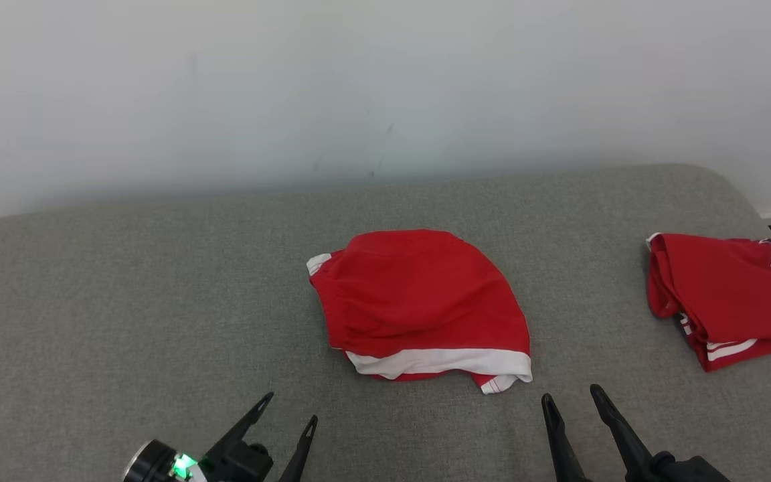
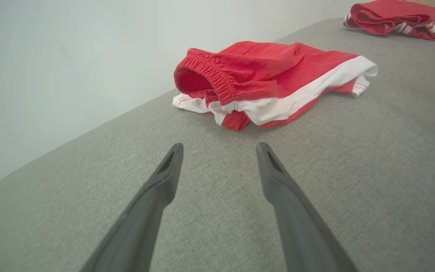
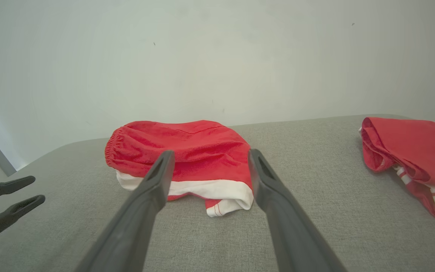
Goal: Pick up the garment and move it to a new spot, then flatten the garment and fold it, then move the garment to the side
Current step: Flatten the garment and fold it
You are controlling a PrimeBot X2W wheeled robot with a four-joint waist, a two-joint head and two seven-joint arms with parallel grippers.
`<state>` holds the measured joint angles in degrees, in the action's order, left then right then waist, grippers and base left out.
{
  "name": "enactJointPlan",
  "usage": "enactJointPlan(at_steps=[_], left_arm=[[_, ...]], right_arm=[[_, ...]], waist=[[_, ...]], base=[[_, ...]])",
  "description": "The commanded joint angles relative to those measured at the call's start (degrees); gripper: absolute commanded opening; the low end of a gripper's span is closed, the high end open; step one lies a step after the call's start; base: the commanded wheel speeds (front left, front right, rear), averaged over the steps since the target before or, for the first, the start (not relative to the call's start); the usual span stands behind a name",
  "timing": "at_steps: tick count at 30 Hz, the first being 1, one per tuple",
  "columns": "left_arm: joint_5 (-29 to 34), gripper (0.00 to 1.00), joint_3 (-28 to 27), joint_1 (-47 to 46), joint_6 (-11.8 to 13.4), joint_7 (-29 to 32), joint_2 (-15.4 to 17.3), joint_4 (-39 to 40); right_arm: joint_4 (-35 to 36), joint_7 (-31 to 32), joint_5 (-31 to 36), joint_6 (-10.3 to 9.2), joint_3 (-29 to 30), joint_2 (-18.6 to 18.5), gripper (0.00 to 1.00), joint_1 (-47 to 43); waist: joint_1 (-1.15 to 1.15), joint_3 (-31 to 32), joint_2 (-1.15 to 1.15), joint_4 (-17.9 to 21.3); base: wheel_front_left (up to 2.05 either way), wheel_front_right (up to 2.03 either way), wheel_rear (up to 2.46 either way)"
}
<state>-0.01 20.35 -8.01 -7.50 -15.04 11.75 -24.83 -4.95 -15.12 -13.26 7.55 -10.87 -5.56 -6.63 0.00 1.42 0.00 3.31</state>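
Red shorts lie bunched on the grey bench. My left pincer and right pincer are wide open, holding nothing.

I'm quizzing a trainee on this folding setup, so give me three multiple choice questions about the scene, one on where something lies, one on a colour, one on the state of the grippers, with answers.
1. Where does the second red garment lie relative to the red shorts on the grey cushion?
A. On top of them
B. To the robot's left
C. To the robot's right, apart from them

2. What colour is the band along the shorts' hem?
A. White
B. Blue
C. Yellow

3. How do the left gripper and right gripper stand?
A. Both shut on the shorts
B. Both open and empty, short of the shorts
C. Left open, right holding the shorts

Answers: C, bare cushion separates them in the head view; A, a white band edges the near hem; B, both pairs of fingers are spread over bare cushion.
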Motion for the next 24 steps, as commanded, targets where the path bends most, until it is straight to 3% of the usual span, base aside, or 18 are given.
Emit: enactJointPlan(at_steps=[1, 14, 23, 24], left_arm=[[-0.71, 1.00, 1.03, -1.60, 0.09, -0.18, 0.54, -0.86], [-6.70, 1.00, 14.22, -20.52, 0.07, -0.17, 3.88, -13.58], [-13.10, 1.00, 27.83, -27.25, 0.07, -0.17, 7.47, -10.93], [-14.30, 0.92, 30.15, -27.74, 0.07, -0.17, 7.94, -10.21]], right_arm=[[0.24, 0.01, 0.20, -0.15, -0.14, -0.42, 1.00, 0.85], [1.59, 0.01, 0.93, -0.15, -0.11, -0.39, 1.00, 4.53], [1.27, 0.01, 0.89, -0.15, 0.01, 0.23, 1.00, 5.60], [1.15, 0.01, 0.85, -0.15, -0.03, 0.32, 1.00, 5.58]], waist=[[0.00, -1.70, 0.00, 1.53], [0.00, -9.76, 0.00, 4.86], [0.00, -11.63, 0.00, 6.13], [0.00, -11.52, 0.00, 6.25]], base=[[0.00, 0.00, 0.00], [0.00, 0.00, 0.00], [0.00, 0.00, 0.00], [0.00, 0.00, 0.00]])
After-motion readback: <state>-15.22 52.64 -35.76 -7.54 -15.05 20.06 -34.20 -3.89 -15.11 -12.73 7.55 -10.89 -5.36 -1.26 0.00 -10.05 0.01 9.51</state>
